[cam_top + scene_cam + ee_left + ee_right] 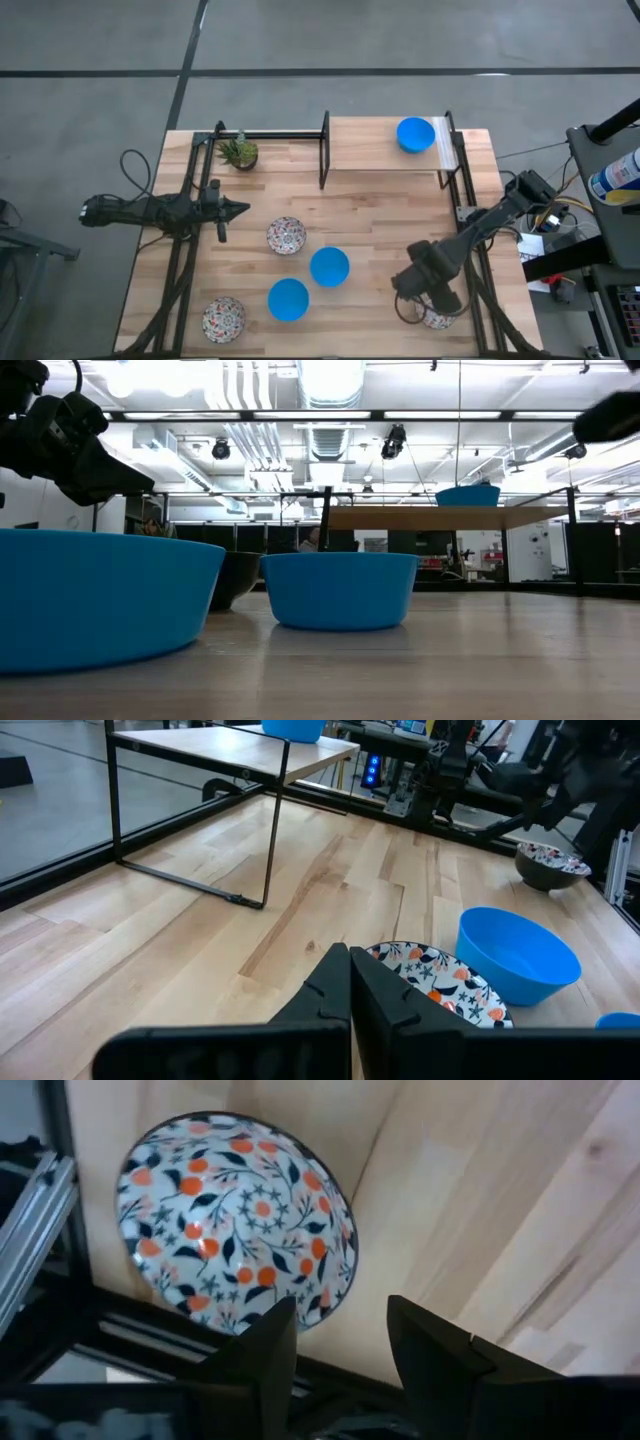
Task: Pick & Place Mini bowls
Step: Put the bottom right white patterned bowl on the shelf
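Right gripper: the right gripper (335, 1342) hangs over the near right corner of the pale wooden table (370, 215), its two dark fingers apart, just above the rim of a white floral-patterned mini bowl (235, 1230) with orange and dark speckles; the fingers do not close on it.
Left gripper: the left gripper (240, 209) waits at the table's left side, its fingers pressed together, pointing toward the table's middle.
Floral bowl, centre: a second white floral mini bowl (286, 236) sits just ahead of the left gripper's tip, beside the middle blue bowl.
Floral bowl, near left: a third white floral mini bowl (224, 319) stands at the near left corner.
Blue bowls on the table: one plain bright blue mini bowl (329, 267) sits near the centre; another plain blue mini bowl (288, 300) lies just beside it, nearer the front edge.
Blue bowl on shelf: a third bright blue mini bowl (415, 135) rests on the raised wooden shelf with black metal legs (370, 150) at the far right.
Plant: a small potted green plant (240, 153) stands at the far left corner.
Writing: no label or lettering can be read on any bowl; a white container (617, 177) off the table's right carries blue print too small to read.
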You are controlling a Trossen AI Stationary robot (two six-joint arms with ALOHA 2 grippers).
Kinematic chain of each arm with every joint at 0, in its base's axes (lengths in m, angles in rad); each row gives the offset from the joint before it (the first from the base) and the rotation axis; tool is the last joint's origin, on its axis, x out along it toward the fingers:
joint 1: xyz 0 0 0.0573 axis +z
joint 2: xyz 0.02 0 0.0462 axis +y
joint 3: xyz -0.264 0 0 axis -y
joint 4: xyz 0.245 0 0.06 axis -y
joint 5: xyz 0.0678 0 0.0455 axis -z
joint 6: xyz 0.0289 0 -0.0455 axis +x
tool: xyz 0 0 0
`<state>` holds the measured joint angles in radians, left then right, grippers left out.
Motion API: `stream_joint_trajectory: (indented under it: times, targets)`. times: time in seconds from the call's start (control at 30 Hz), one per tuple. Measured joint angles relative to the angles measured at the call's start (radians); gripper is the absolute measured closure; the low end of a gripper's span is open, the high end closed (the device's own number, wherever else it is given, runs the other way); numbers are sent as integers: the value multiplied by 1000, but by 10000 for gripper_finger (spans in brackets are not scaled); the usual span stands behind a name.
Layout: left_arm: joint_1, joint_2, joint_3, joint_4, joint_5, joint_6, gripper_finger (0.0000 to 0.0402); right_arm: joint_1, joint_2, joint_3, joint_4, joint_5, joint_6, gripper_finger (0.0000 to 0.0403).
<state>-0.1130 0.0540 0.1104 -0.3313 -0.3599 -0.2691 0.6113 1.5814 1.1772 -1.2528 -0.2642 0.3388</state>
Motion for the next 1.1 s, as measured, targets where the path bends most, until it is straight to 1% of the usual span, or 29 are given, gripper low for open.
stream_joint_trajectory:
  times: [0.4,0.57,0.7,0.83,0.97,1.03,1.1]
  targets:
    - [0,0,0,0,0,0,401,22,-3,-166,145,-6,123,271]
    - [0,0,0,0,0,0,401,22,-3,-208,182,-7,132,280]
    - [0,0,0,0,0,0,401,21,-3,-235,229,-48,163,291]
    - [0,0,0,0,0,0,401,21,-3,-254,242,-59,218,316]
    - [0,0,0,0,0,0,401,21,-3,-261,260,-60,244,360]
    - [0,0,0,0,0,0,401,20,-5,-261,274,-78,250,383]
    - [0,0,0,0,0,0,401,20,-6,-260,278,-86,261,387]
